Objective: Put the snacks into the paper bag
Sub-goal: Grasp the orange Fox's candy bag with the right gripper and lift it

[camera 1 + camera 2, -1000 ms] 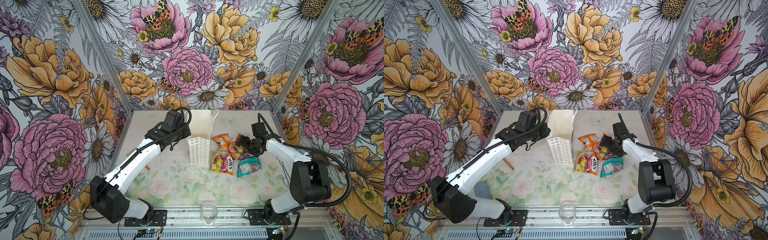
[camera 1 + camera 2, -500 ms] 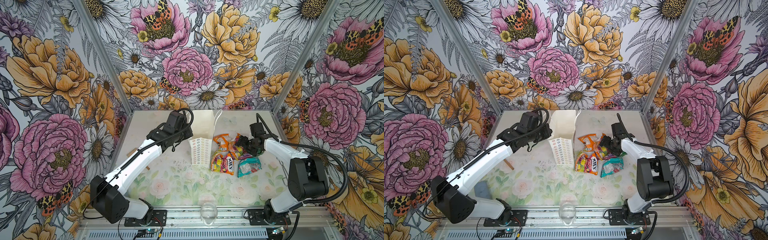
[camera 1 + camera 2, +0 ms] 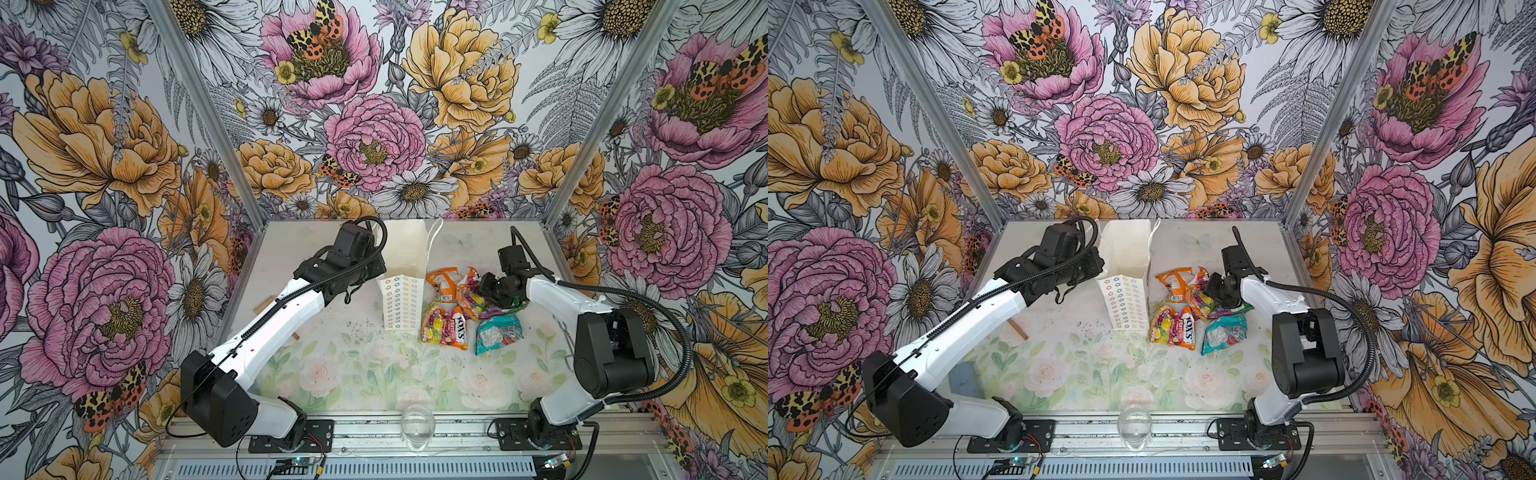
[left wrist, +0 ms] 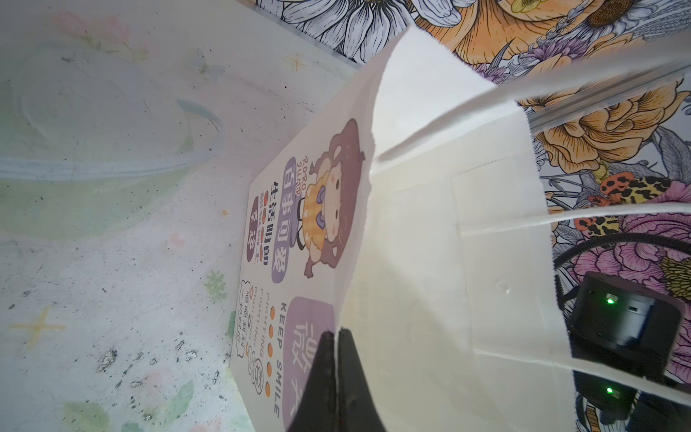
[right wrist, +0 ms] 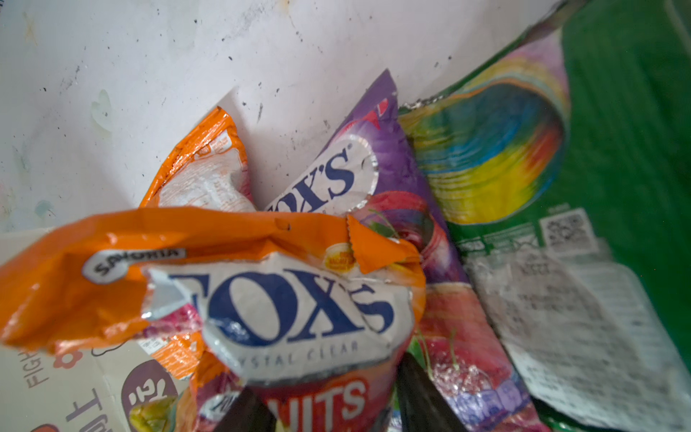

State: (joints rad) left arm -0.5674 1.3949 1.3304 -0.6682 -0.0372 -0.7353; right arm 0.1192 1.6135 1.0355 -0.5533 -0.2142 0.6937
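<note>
Two hands: left hand (image 4: 336, 336) pinched shut on paper bag (image 4: 430, 262) rim; right hand (image 5: 329, 377) half-closed astride orange packet (image 5: 280, 299), grip unclear, so squeeze fully before lifting

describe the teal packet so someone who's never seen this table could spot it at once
Find the tall white paper bag standing mid-table in a top view; a heap of snack packets lies beside it on the right-arm side. The teal packet sits at the heap's front corner, next to a flat orange packet lettered FOX'S. It is the only teal one; its neighbours are orange, purple and green.
</note>
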